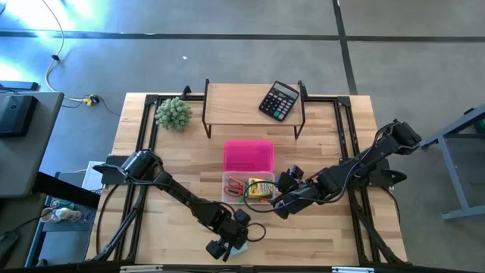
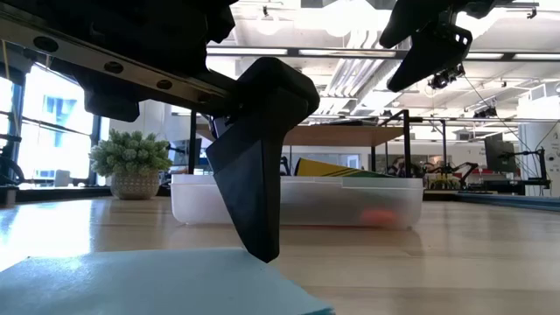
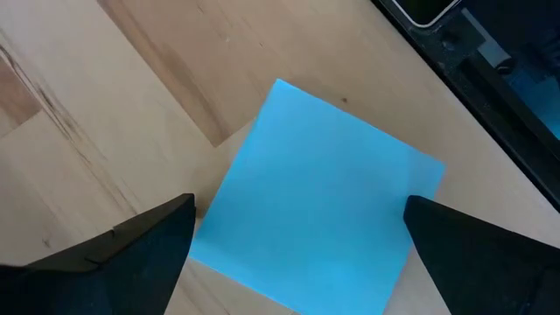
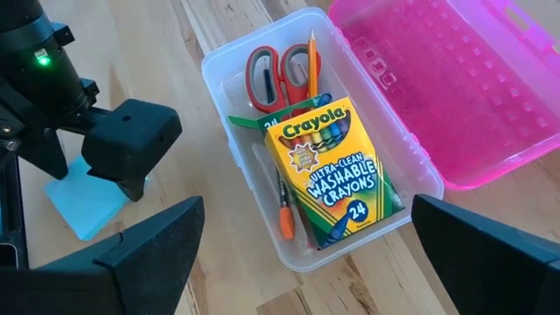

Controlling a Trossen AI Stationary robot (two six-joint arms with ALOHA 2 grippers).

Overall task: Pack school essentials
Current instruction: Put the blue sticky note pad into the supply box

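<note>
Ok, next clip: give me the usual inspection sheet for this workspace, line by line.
Surface: wooden table, with a small wooden shelf at the back.
Job's things: clear box, pink lid open, holding scissors, crayon box and pencils; blue note pad outside on the table.
Clutter: calculator on the shelf; green plant beside it.
Grippers: left tool open, straddling the note pad; right tool open above the box.
Cables: yellow cable on the floor.
Surroundings: grey floor; open workshop room behind.
</note>
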